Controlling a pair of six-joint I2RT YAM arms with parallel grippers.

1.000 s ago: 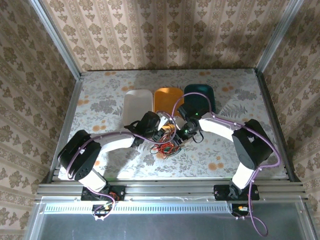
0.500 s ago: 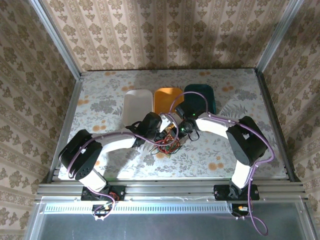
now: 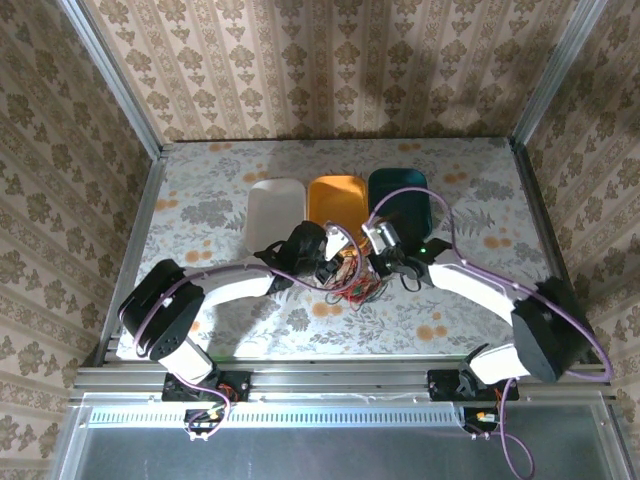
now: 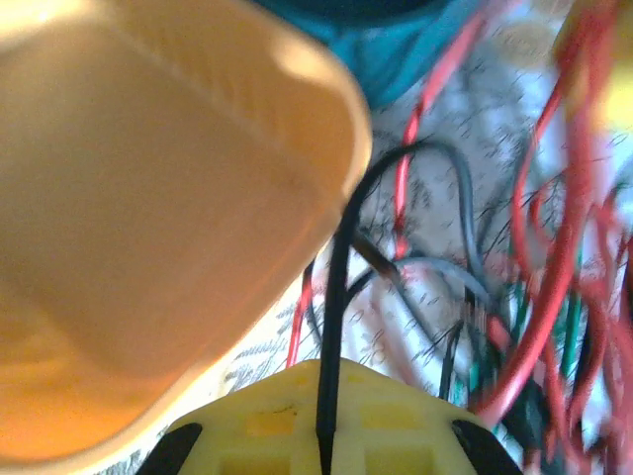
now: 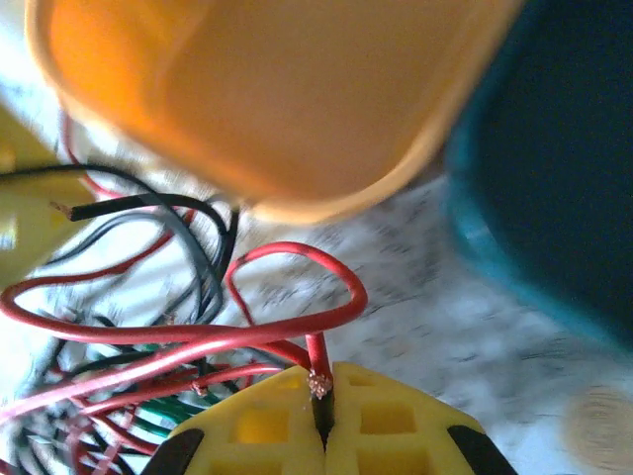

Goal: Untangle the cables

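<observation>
Red, black, green cables (image 3: pixel 355 285): light, floppy, snaggy. My left gripper (image 4: pixel 326 396) pinches black cable (image 4: pixel 339 267); right gripper (image 5: pixel 322 396) pinches red cable (image 5: pixel 317 354) at its end, lower centre, the best hold.

Right gripper (image 5: pixel 324 414): closed onto red cable (image 5: pixel 318 358) within the last second.
Right elbow (image 3: pixel 545 325): swung out toward 4 o'clock.

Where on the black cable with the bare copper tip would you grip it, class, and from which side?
Take the black cable on the straight stretch just behind its bare copper tip, coming from above, pinching across it. That stretch lies free beside the orange tray, seemingly clear of the red loops crowding its other end.
</observation>
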